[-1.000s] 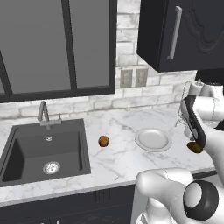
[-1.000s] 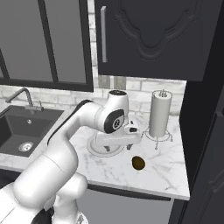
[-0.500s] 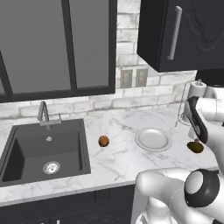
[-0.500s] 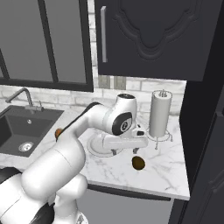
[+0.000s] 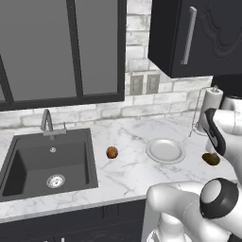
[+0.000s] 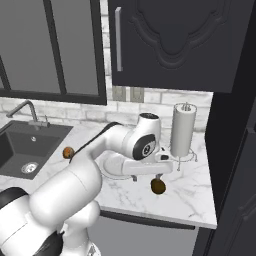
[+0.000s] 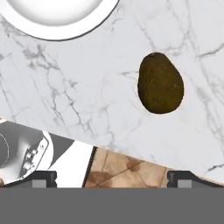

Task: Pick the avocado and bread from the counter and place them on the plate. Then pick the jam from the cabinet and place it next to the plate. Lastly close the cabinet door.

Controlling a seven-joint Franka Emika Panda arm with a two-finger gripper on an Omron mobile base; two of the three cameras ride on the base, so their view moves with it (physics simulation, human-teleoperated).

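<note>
Your gripper (image 6: pixel 158 176), jaws spread wide, has swung over the avocado (image 7: pixel 160 83) on the bench (image 7: pixel 70 92). Descend and grasp; the plate (image 5: pixel 165 150) waits bare.

One avocado (image 7: pixel 160 83), one bread (image 5: pixel 112 152), one plate (image 5: pixel 165 151).

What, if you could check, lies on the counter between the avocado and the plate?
Nothing: the hand view shows bare marble counter between the avocado and the plate. The left base view agrees.

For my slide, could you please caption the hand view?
Open gripper above the avocado on the marble counter, plate nearby.
</note>
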